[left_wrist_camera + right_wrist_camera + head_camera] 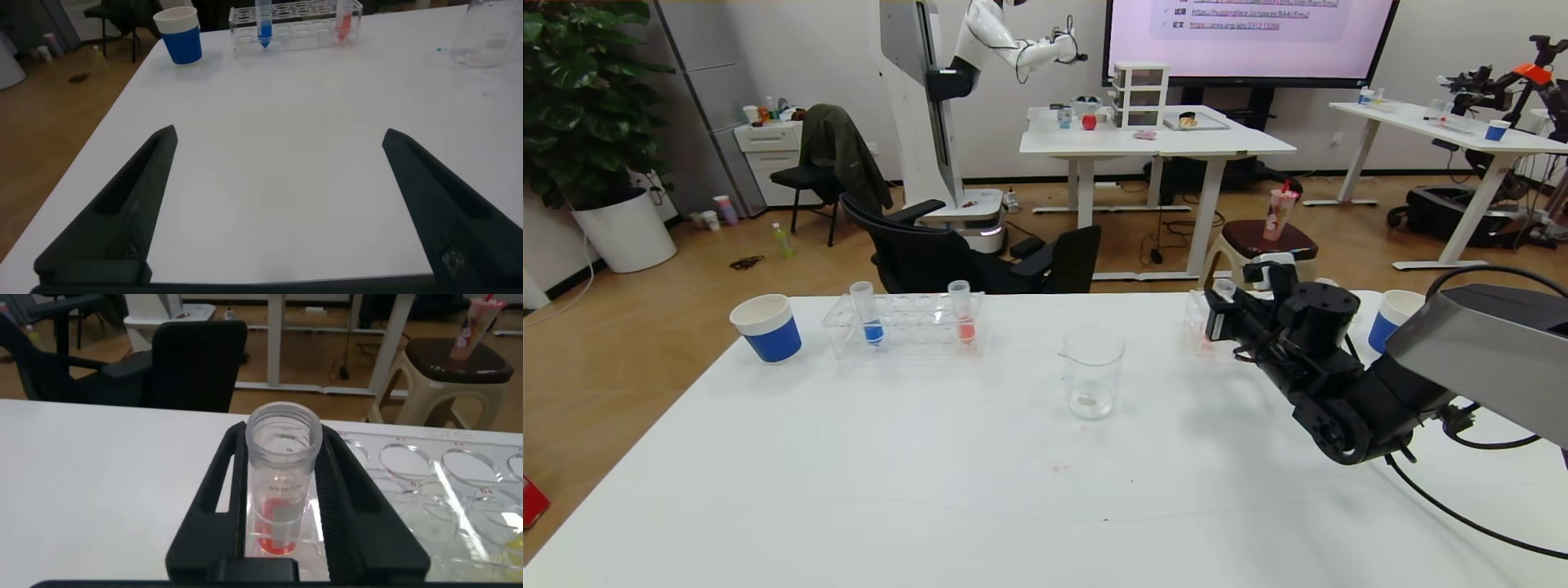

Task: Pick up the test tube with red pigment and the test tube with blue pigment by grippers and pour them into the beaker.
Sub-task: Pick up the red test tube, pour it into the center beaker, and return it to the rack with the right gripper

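In the right wrist view, my right gripper (282, 433) is shut on the test tube with red pigment (282, 469). The tube stands upright in a clear rack (458, 482), with red liquid at its tip. The head view places this gripper (1217, 309) at the table's far right, with the tube's open top (1223, 287) showing above the fingers. The test tube with blue pigment (869, 314) (264, 20) stands in another clear rack (907, 327) at the far left. The beaker (1092, 376) (490, 33) stands between the racks. My left gripper (279, 135) is open above bare table, well short of the left rack.
A paler red-orange tube (964, 320) shares the left rack. Blue-banded paper cups stand at far left (766, 327) and far right (1392, 317). Small red drops (1059, 468) mark the white table (931, 490) before the beaker. Chairs stand beyond the far edge.
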You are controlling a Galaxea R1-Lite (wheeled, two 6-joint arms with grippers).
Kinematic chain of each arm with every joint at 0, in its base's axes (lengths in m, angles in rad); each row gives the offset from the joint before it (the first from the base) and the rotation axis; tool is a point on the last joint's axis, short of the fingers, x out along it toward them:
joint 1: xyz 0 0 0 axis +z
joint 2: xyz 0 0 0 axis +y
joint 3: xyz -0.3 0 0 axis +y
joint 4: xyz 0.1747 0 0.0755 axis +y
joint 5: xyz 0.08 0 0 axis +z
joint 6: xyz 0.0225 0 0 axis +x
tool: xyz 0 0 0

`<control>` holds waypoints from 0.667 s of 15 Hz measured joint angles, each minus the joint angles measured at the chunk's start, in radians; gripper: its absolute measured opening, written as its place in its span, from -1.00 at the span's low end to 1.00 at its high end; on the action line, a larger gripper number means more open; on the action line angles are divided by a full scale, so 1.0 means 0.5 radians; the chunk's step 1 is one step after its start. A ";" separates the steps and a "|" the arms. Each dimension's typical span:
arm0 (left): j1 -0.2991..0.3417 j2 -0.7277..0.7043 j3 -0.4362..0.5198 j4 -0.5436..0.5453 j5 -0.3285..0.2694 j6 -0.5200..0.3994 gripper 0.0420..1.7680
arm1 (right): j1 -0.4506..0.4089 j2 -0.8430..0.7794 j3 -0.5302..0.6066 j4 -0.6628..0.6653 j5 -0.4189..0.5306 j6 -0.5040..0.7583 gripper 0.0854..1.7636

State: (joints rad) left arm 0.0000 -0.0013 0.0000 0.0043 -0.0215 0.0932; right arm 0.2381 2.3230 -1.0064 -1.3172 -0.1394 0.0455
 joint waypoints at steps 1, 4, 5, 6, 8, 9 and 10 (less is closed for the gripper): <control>0.000 0.000 0.000 0.000 0.000 0.000 0.98 | -0.001 -0.002 0.000 -0.002 -0.002 0.000 -0.51; 0.000 0.000 0.000 0.000 0.001 0.000 0.98 | 0.002 -0.019 -0.002 0.002 -0.005 -0.004 -0.51; 0.000 0.000 0.000 0.001 0.000 -0.001 0.98 | 0.001 -0.034 -0.008 0.011 -0.005 -0.006 -0.51; 0.000 0.000 0.000 0.001 0.000 0.000 0.98 | 0.000 -0.050 -0.014 0.014 -0.005 -0.006 -0.51; 0.000 0.000 0.000 0.000 0.000 -0.001 0.98 | 0.002 -0.106 -0.035 0.072 -0.004 -0.043 -0.51; 0.000 0.000 0.000 0.000 0.001 -0.001 0.98 | 0.006 -0.150 -0.056 0.117 0.000 -0.074 -0.51; 0.000 0.000 0.000 0.001 0.001 0.000 0.98 | 0.010 -0.191 -0.083 0.169 0.003 -0.086 -0.51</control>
State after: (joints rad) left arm 0.0000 -0.0013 0.0000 0.0047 -0.0211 0.0932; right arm 0.2430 2.2272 -1.0477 -1.2326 -0.1379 0.0023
